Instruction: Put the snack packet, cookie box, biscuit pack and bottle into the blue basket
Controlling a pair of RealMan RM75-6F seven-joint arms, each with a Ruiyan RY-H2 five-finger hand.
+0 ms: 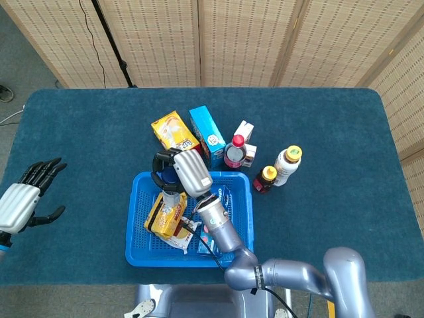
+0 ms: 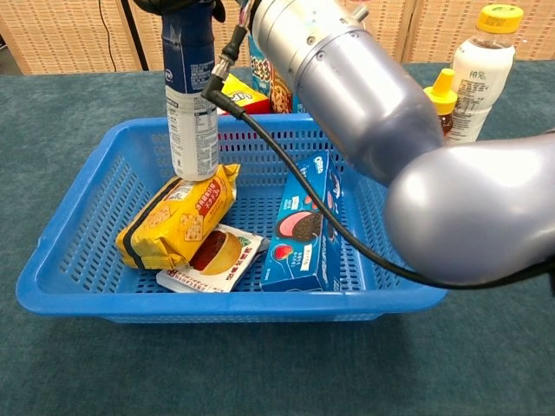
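My right hand (image 1: 181,173) grips a white bottle (image 2: 192,108) with a dark blue top and holds it upright over the left half of the blue basket (image 2: 234,304). The bottle's base sits at the upper end of the yellow biscuit pack (image 2: 178,217); I cannot tell whether they touch. In the basket beside the pack are a flat snack packet (image 2: 213,258) and, on its edge, a blue cookie box (image 2: 304,224). In the head view the hand hides most of the bottle. My left hand (image 1: 26,197) hovers open at the table's left edge, holding nothing.
Behind the basket (image 1: 140,253) stand a yellow box (image 1: 174,136), a blue carton (image 1: 207,134), a small carton (image 1: 244,130) and a red drink bottle (image 1: 234,151). To its right are a honey bottle (image 1: 266,179) and a yellow-capped white bottle (image 1: 286,164). My right arm (image 2: 347,95) fills the chest view's upper right.
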